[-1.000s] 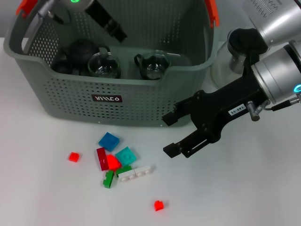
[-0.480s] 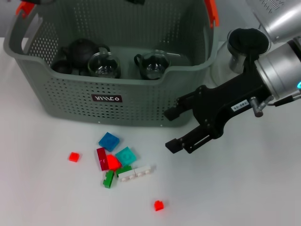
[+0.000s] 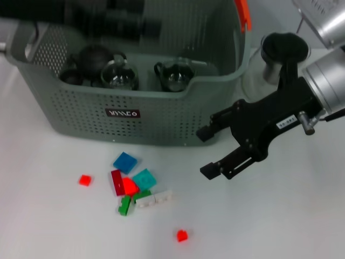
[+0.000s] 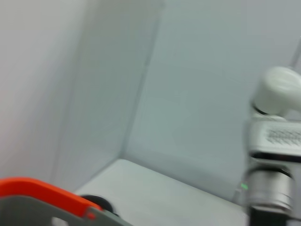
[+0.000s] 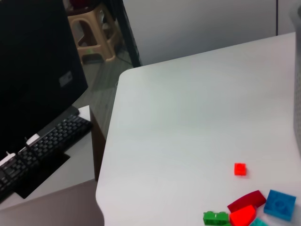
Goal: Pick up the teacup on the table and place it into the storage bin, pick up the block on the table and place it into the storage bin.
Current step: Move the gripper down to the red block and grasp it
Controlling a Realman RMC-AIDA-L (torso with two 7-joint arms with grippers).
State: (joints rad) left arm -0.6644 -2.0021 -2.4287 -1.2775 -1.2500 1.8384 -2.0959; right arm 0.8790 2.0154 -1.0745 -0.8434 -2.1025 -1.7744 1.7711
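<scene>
White lettering on a small black label (image 3: 122, 113) marks the front wall of the grey-green perforated plastic storage bin (image 3: 161, 116), too small to read; the bin holds glass teacups (image 3: 174, 74) and a dark teapot (image 3: 90, 59). Right gripper (image 3: 207, 152) hovers over bare white table (image 3: 280, 216) beside the bin's front corner, fingers apart, empty. Loose blocks (image 3: 131, 185) lie before the bin with open room around them. Only the right wrist view shows the table edge (image 5: 109, 155) and a black keyboard (image 5: 40, 146). The blurred left gripper (image 3: 116, 21) over the bin has its fingers apart.
</scene>
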